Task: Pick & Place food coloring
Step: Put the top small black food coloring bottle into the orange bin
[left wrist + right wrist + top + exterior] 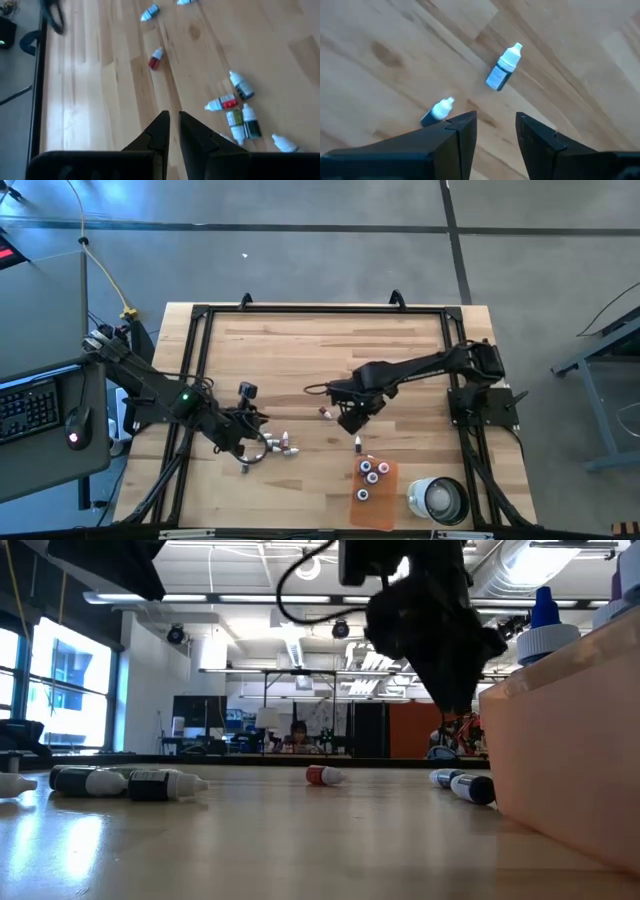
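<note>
Bottles (503,68) of food coloring lie on their sides on the bench (300,350), caps pointing various ways. My right gripper (495,130) hovers above two, fingers apart, empty; left gripper (172,131) nearly closed, empty.

Orange tray (385,505) near the front edge; white cup (437,498) just right of it; wooden table (300,360).

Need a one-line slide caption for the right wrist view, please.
Right hand, fingers open and empty, above two small white-capped dropper bottles lying on the light wooden table.
</note>
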You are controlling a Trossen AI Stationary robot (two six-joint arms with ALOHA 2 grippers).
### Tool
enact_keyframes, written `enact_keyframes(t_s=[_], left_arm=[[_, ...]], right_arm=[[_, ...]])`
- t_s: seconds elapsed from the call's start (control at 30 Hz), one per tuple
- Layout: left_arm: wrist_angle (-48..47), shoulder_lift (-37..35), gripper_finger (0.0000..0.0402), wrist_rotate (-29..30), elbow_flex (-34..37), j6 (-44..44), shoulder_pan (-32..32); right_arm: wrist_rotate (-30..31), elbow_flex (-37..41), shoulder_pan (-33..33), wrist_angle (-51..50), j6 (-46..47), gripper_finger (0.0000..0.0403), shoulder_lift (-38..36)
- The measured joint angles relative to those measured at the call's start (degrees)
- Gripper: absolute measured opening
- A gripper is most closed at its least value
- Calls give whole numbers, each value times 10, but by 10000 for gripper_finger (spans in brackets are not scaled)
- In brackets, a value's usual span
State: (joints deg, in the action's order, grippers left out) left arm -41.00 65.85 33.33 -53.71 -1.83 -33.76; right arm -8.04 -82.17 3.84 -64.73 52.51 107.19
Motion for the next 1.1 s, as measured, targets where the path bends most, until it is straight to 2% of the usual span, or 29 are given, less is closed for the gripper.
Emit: enact_keyframes(t_s=[0.27,0.6,0.73,0.9,1.0,1.1], left_arm=[[1,-2,37,2,0,0,0],[1,-2,37,34,0,-2,0],[-1,-2,37,38,0,-2,0],[-3,-2,37,47,0,-2,0],[-4,-2,37,48,0,-2,0],[-5,-2,37,48,0,-2,0]], right_arm=[[2,96,-18,128,0,129,0],[0,184,-28,260,-18,128,-3],[6,202,-27,271,-79,117,-4],[6,204,-27,267,-121,75,-3],[4,188,-28,259,-145,59,-2],[-11,152,-31,234,-153,62,4]])
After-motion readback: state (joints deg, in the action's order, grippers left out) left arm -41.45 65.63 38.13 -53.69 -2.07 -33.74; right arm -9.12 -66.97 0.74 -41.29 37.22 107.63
